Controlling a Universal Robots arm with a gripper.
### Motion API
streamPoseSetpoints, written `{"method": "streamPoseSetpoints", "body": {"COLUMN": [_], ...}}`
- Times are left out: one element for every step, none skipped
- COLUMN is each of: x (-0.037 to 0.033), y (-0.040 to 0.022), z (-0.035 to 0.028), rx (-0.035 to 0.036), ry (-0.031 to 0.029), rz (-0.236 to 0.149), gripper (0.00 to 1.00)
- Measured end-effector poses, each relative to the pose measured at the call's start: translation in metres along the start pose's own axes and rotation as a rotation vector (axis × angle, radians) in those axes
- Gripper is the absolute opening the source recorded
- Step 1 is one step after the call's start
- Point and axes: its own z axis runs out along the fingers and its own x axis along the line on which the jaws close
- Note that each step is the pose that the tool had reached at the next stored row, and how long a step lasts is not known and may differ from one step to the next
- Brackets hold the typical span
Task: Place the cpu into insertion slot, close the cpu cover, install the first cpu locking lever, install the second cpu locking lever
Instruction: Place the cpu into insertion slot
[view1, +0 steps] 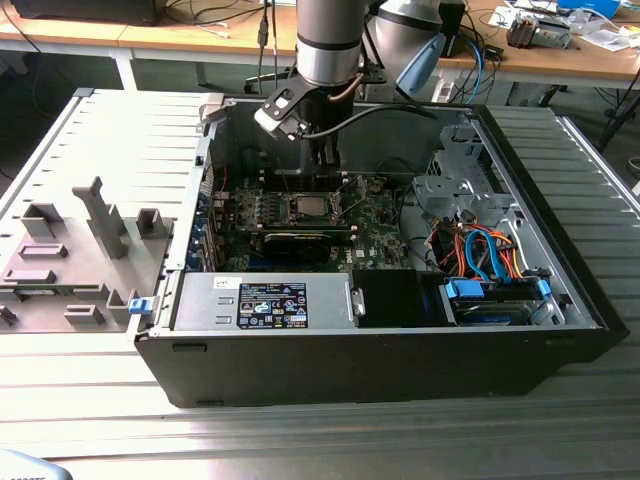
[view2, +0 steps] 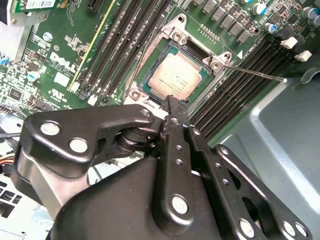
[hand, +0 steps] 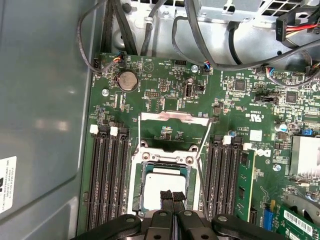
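The fingers (hand: 165, 196) are pressed together with nothing between them. The gripper (hand: 172, 196) hangs tip-down over the cpu (hand: 155, 187), near the chip's edge; I cannot tell whether it touches the chip. In the second wrist view the closed gripper (view2: 173, 106) ends just at the rim of the insertion slot (view2: 150, 54).

The cpu (view2: 175, 77) lies flat inside the insertion slot (hand: 165, 159), its silver-grey face up and uncovered. The cpu cover (hand: 172, 118) stands open, hinged up at the slot's far side, toward the coin cell battery (hand: 127, 79). One thin wire locking lever (hand: 202, 145) is raised and slants beside the slot; in the second wrist view the locking lever (view2: 255, 72) sticks out over the memory slots (view2: 250, 60).

The slot sits mid-board on the green motherboard (hand: 165, 95), between two banks of memory slots (hand: 107, 175). In the exterior view the gripper (view1: 322, 185) reaches down into the open computer case (view1: 400, 360), toward the cpu (view1: 310, 207) near the case's back wall.
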Motion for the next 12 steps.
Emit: {"method": "streamPoseSetpoints", "body": {"x": [0.0,0.0,0.0,-0.0001,-0.0001,-0.0001,-0.0001,-0.0001,-0.0001,-0.0001,-0.0001,-0.0001], "y": [0.0,0.0,0.0001,0.0001,0.0001,0.0001,0.0001,0.0001,0.0002,0.0002,0.0002,0.0002], "z": [-0.0008,-0.0016,-0.0022,-0.0027,-0.0033,-0.0041,-0.0046,-0.0054,-0.0058,-0.0062,-0.0069,-0.0075], "rx": [0.0,0.0,0.0,0.0,0.0,0.0,0.0,0.0,0.0,0.0,0.0,0.0], "ry": [-0.0001,0.0,0.0,0.0,0.0,0.0,-0.0001,-0.0001,-0.0001,0.0,0.0,0.0], "rz": [0.0,0.0,0.0,0.0,0.0,0.0,0.0,0.0,0.0,0.0,0.0,0.0], "gripper": [0.11,0.11,0.11,0.11,0.11,0.11,0.11,0.11,0.11,0.11,0.11,0.11]}}
